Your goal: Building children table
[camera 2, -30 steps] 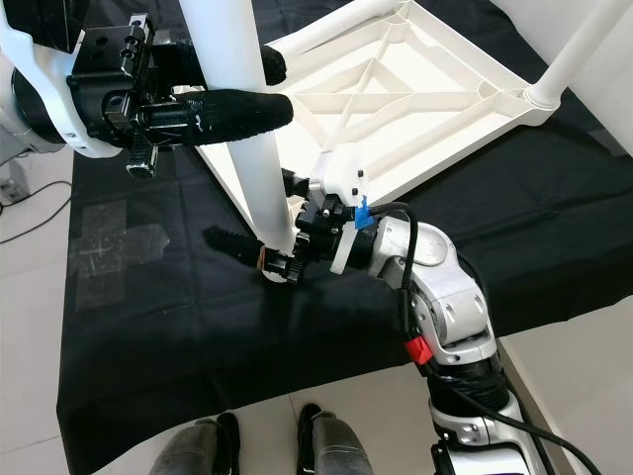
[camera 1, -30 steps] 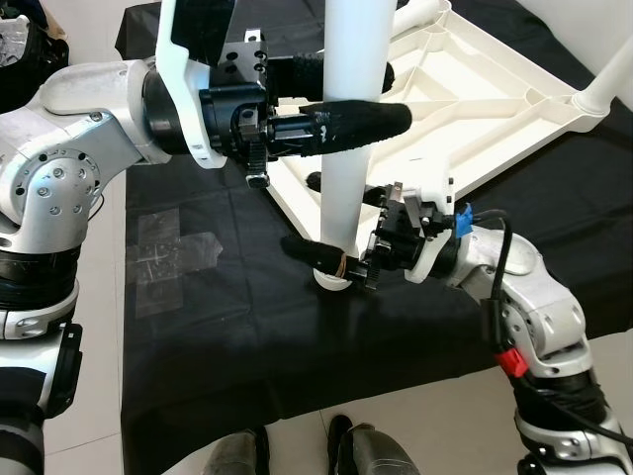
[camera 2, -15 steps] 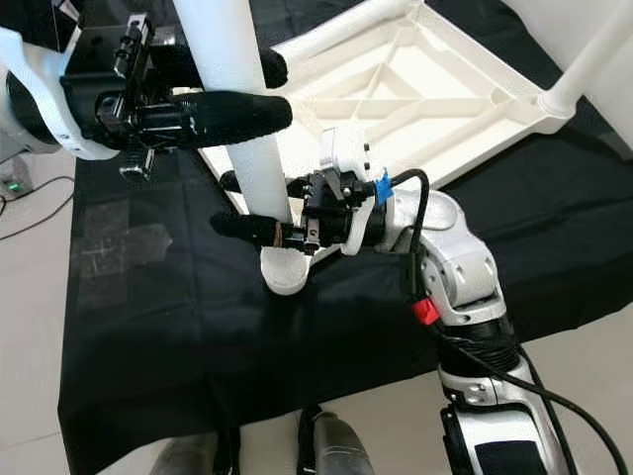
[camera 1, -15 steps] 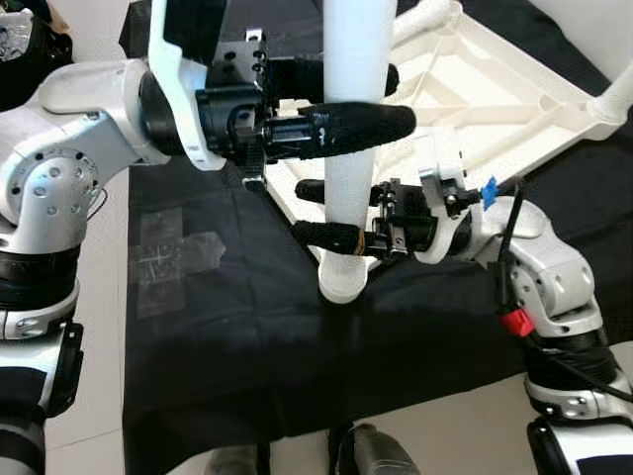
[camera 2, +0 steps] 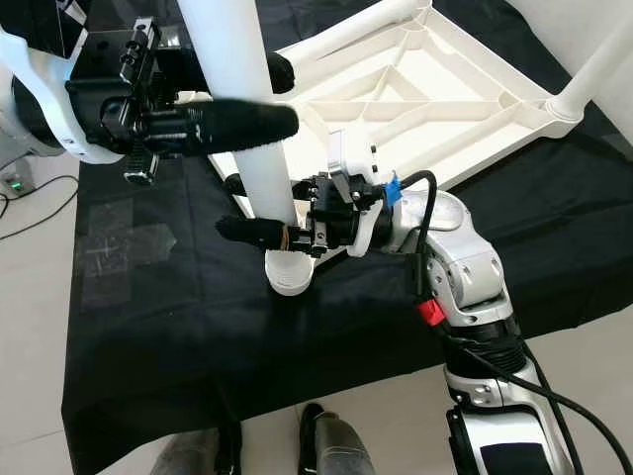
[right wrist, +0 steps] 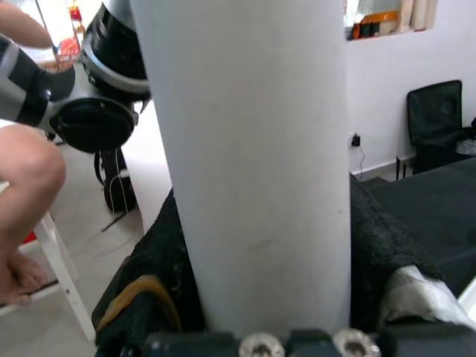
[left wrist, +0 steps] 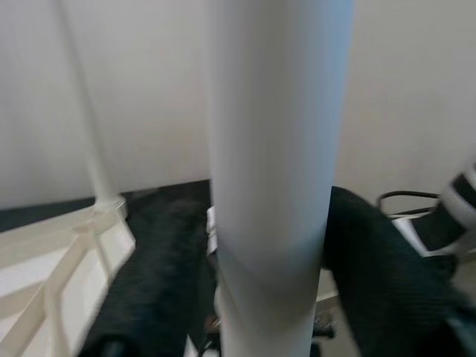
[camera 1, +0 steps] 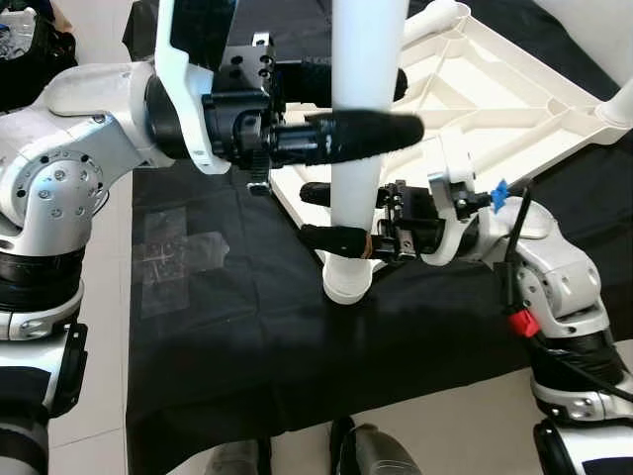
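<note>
A thick white table leg (camera 1: 361, 148) stands upright, its flared lower end (camera 1: 346, 287) just over the black cloth (camera 1: 218, 346). My left gripper (camera 1: 358, 104) is shut on the leg high up, one black finger on each side. Lower down, my right gripper (camera 1: 338, 213) is shut on the same leg, a little above its end. The white tabletop (camera 1: 495, 89) lies upside down behind the leg, with mounted legs at its far corners (camera 1: 618, 94). In the wrist views the leg (left wrist: 275, 186) (right wrist: 253, 163) sits between the black fingers (left wrist: 156, 282) (right wrist: 149, 297).
The black cloth covers the table under the work; pale tiles lie to the left and front. A patch of clear tape (camera 1: 173, 257) is stuck on the cloth at the left. A person's feet (camera 1: 371, 455) stand at the cloth's front edge. A person's bare limb (right wrist: 30, 171) appears in the right wrist view.
My right gripper now grips the leg higher above its lower end than one second ago. The left gripper keeps its hold. The camera has shifted slightly.
</note>
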### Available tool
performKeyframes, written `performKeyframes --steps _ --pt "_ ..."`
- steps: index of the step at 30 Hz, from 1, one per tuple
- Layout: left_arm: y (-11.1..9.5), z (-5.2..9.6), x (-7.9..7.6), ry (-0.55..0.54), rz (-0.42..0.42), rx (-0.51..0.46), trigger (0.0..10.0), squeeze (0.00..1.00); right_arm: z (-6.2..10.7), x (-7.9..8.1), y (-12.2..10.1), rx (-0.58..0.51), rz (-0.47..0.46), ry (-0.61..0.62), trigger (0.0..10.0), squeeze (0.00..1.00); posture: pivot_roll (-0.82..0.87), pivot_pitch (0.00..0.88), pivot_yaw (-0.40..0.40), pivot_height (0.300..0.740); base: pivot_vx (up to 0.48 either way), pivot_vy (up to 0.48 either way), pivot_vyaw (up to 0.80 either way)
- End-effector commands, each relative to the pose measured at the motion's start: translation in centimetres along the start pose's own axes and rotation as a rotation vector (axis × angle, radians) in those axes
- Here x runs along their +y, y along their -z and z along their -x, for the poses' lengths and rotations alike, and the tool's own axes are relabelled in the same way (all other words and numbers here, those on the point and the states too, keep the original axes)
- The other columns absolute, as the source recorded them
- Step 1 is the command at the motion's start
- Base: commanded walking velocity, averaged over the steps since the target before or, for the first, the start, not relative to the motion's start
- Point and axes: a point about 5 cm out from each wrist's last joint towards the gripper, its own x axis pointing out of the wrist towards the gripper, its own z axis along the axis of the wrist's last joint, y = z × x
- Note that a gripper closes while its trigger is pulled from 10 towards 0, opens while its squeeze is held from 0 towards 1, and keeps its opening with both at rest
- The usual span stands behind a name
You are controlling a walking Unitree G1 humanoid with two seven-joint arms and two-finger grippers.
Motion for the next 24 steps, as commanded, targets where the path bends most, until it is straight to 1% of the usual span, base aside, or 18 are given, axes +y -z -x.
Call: performKeyframes --steps 1,2,4,7,10,11,12,15,16,17,18,19,20,21,22,23,24 --pt "0.1 0.0 0.0 0.003 -0.014 0.031 10.0 1.0 -0.4 1.1 0.7 -0.026 -0.036 -0.028 0.0 0.0 0.07 0.273 0.011 0.74 0.0 0.0 0.0" --pt "0.1 0.1 0.2 -0.018 -0.022 0.032 10.0 1.0 -0.4 1.4 0.9 -0.022 -0.036 0.003 0.0 0.0 0.06 0.273 0.014 0.74 0.0 0.0 0.0" --pt "0.1 0.2 0.4 -0.032 -0.028 0.033 10.0 1.0 -0.3 1.6 1.1 -0.018 -0.036 0.024 0.0 0.0 0.06 0.273 0.014 0.74 0.0 0.0 0.0" --pt "-0.1 0.5 1.4 -0.115 -0.049 0.02 10.0 1.0 -0.6 2.6 2.0 0.013 -0.024 0.118 0.0 0.0 0.06 0.283 0.015 0.74 0.0 0.0 0.0" --pt "-0.2 0.7 1.7 -0.139 -0.056 0.017 10.0 1.0 -0.7 2.9 2.2 0.017 -0.023 0.14 0.0 0.0 0.06 0.283 0.015 0.74 0.0 0.0 0.0" --pt "-0.3 0.9 2.3 -0.179 -0.067 0.012 10.0 1.0 -1.1 3.4 2.6 0.01 -0.033 0.205 0.0 0.0 0.06 0.286 0.014 0.74 0.0 0.0 0.0" --pt "-0.6 1.4 3.2 -0.244 -0.071 -0.003 10.0 1.0 -1.8 4.2 3.9 0.096 -0.025 0.311 0.0 0.0 0.06 0.287 0.017 0.74 0.0 0.0 0.0" --pt "-0.6 1.4 3.2 -0.244 -0.071 -0.003 10.0 1.0 -1.8 4.2 3.9 0.096 -0.025 0.311 0.0 0.0 0.06 0.287 0.017 0.74 0.0 0.0 0.0" --pt "-0.8 1.9 4.1 -0.306 -0.067 -0.022 10.0 1.0 -2.4 4.7 5.8 0.269 -0.003 0.461 0.0 0.0 0.06 0.287 0.018 0.74 0.0 0.0 0.0" --pt "-1.0 2.3 5.1 -0.361 -0.052 -0.043 10.0 1.0 -2.5 4.9 7.4 0.398 0.002 0.625 0.0 0.0 0.05 0.265 0.011 0.74 0.0 0.0 0.0" --pt "-1.0 2.7 5.8 -0.394 -0.041 -0.054 10.0 1.0 -2.4 5.1 8.3 0.477 0.02 0.736 0.0 0.0 0.04 0.263 0.01 0.74 0.0 0.0 0.0" --pt "-1.4 3.4 4.2 -0.399 -0.044 -0.074 10.0 1.0 -2.3 5.0 8.7 0.503 0.015 0.799 0.0 0.0 0.04 0.257 0.007 0.74 0.0 0.0 0.0" --pt "-1.4 3.4 4.2 -0.399 -0.044 -0.074 10.0 1.0 -2.3 5.0 8.7 0.503 0.015 0.799 0.0 0.0 0.04 0.257 0.007 0.74 0.0 0.0 0.0" --pt "-1.6 3.8 2.4 -0.393 -0.053 -0.08 10.0 1.0 -2.2 4.9 8.8 0.5 0.014 0.829 0.0 0.0 0.04 0.255 0.006 0.74 0.0 0.0 0.0" --pt "-1.6 3.8 2.4 -0.393 -0.053 -0.08 10.0 1.0 -2.2 4.9 8.8 0.5 0.014 0.829 0.0 0.0 0.04 0.255 0.006 0.74 0.0 0.0 0.0" --pt "-1.6 4.0 0.9 -0.382 -0.063 -0.072 10.0 1.0 -2.2 4.6 8.8 0.492 0.023 0.848 0.0 0.0 0.05 0.245 0.001 0.74 0.0 0.0 0.0" --pt "-1.6 4.0 0.9 -0.382 -0.063 -0.072 10.0 1.0 -2.2 4.6 8.8 0.492 0.023 0.848 0.0 0.0 0.05 0.245 0.001 0.74 0.0 0.0 0.0"
